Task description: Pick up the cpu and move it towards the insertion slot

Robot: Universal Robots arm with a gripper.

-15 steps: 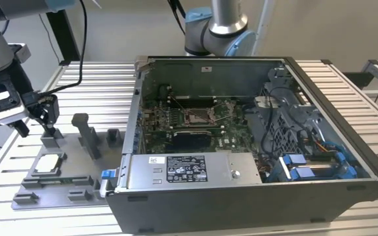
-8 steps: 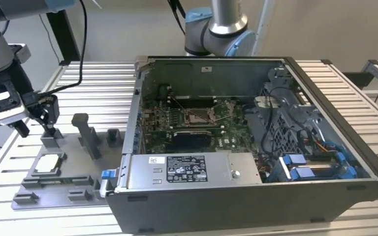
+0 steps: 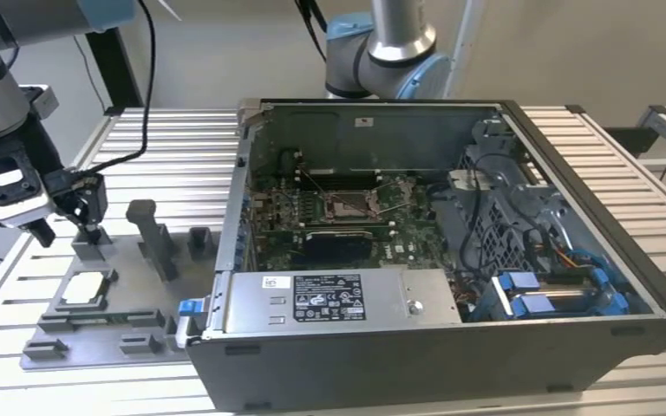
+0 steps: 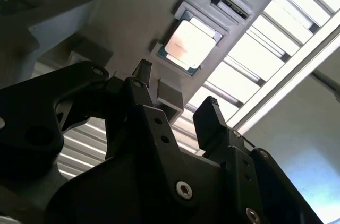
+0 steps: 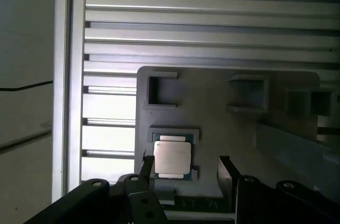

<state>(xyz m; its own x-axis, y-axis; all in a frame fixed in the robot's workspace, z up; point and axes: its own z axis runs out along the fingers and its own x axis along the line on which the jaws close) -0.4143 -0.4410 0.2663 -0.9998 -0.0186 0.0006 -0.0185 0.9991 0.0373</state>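
The cpu (image 3: 84,289) (image 4: 190,43) (image 5: 171,157) is a small square chip with a silvery top, lying flat in a recess of the grey tray (image 3: 125,299) at the exterior view's left. My gripper (image 3: 67,232) (image 4: 178,94) (image 5: 186,168) hangs above the tray, a little behind the chip and apart from it. It is open, with nothing between its black fingers (image 5: 225,173). The insertion slot (image 3: 350,204), a metal-framed socket with a wire lever, sits on the green motherboard inside the open computer case.
The open computer case (image 3: 610,260) fills the middle and right of the slatted metal table (image 3: 610,147). Grey posts (image 3: 153,238) rise from the tray between my gripper and the case wall. A second robot arm (image 3: 385,52) stands behind the case.
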